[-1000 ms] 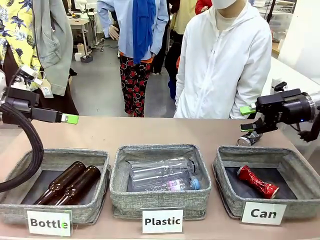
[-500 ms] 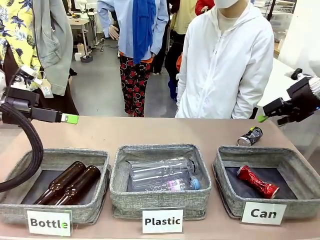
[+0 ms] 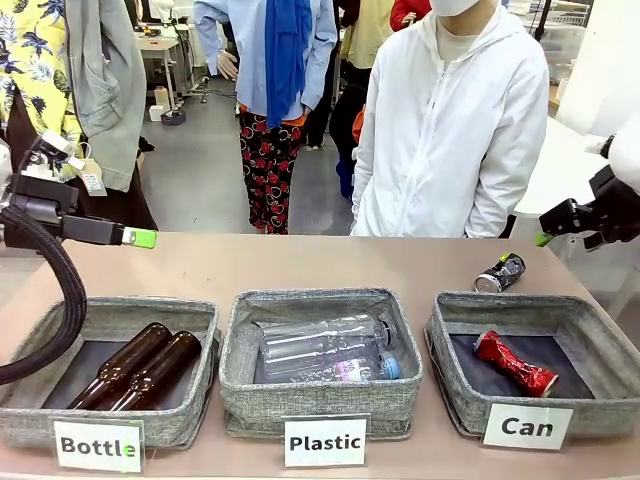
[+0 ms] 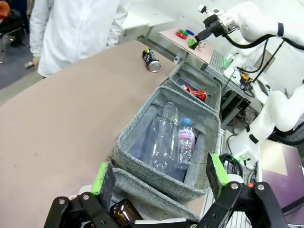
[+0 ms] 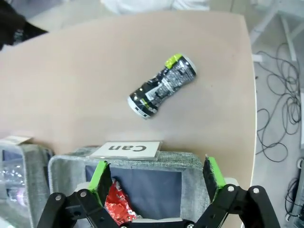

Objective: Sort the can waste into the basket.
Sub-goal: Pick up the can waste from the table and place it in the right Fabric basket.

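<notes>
A crushed red can (image 3: 515,363) lies inside the grey basket (image 3: 447,335) labelled "Can" at the front right. Behind that basket, a crushed black can (image 3: 499,272) with green and white markings lies on its side on the table. My right gripper (image 3: 548,232) hovers open, high and to the right of the black can. Its wrist view looks down on the black can (image 5: 161,85), the basket's rim (image 5: 190,159) and the red can (image 5: 115,204), with nothing in the right gripper (image 5: 156,174). My left gripper (image 3: 140,237) hangs open above the far left, empty (image 4: 159,173).
The middle basket (image 3: 320,390) labelled "Plastic" holds clear bottles. The left basket (image 3: 30,420) labelled "Bottle" holds two brown glass bottles (image 3: 135,368). A person in a white jacket (image 3: 450,130) stands at the far edge. The table's right edge is close to the black can.
My right gripper has drawn away from just above the black can, to the right, still open. The black can stays on the table. The left arm has not moved.
</notes>
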{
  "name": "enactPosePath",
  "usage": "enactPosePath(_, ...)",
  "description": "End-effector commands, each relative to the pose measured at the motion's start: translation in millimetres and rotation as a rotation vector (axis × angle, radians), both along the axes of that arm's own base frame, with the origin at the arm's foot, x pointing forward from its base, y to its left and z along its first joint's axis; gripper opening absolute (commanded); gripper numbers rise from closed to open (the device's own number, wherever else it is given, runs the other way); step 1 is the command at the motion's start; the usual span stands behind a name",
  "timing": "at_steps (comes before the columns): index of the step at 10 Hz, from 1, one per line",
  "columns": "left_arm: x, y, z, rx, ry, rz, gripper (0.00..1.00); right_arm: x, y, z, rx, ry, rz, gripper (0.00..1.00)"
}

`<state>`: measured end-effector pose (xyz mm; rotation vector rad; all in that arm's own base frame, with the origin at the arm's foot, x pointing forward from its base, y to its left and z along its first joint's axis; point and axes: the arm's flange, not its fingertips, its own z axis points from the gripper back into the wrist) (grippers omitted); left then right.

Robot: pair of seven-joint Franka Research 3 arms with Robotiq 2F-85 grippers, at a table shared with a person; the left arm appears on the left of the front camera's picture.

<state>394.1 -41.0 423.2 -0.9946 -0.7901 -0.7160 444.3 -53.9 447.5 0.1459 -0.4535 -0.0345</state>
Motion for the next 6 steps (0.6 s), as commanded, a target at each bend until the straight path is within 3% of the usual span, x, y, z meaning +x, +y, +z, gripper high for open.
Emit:
enactPosePath(1, -1.1, 3.4, 0.4, -0.001, 0.0, -0.012, 1.0, 14.9, 14.6, -3.7, -0.101, 0.057, -0.037, 1.0)
enactPosePath(3, -1.1, 3.4, 0.4, -0.001, 0.0, -0.012, 1.0, 53.5, 21.4, -8.2, -0.1, 0.123, -0.071, 1.0)
enactPosePath(6, -1.1, 3.4, 0.4, -0.001, 0.0, -0.012, 1.0, 119.8, 44.6, -37.5, -0.146, 0.27, -0.171, 1.0)
